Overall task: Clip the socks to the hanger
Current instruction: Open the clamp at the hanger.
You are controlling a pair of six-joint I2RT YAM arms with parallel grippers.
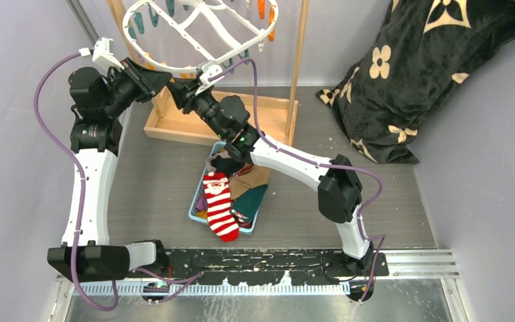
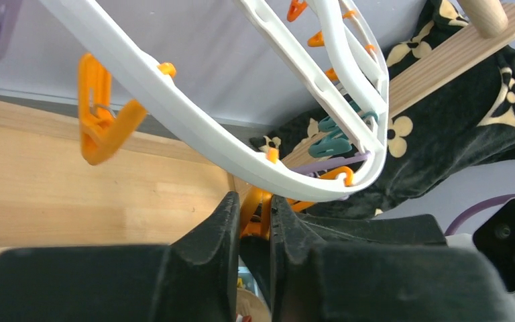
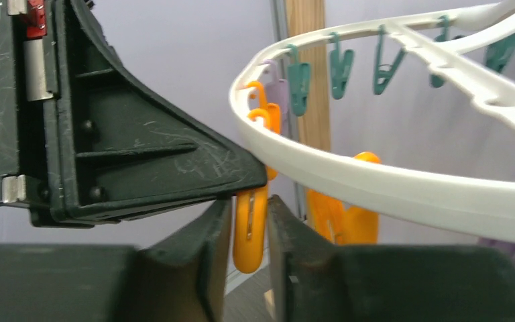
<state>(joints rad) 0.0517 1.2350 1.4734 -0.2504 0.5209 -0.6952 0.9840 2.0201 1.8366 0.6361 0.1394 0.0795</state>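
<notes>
Gripping orange clip [image 3: 249,249] under hanger [image 3: 375,184] rim — left gripper [image 2: 253,202] clamped on it | right gripper [image 3: 250,213] opening around it

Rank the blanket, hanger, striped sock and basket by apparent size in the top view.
1. Blanket, though the frame cuts it off.
2. Hanger, also cut off and raised nearer the camera, so it may look oversized.
3. Basket.
4. Striped sock, draped over the basket's near edge.

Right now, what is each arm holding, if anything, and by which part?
Only the left arm seems to hold the orange clip hanging from the rim of the hanger: the left fingers pinch its upper part, the right fingers are opening around its lower end.
</notes>
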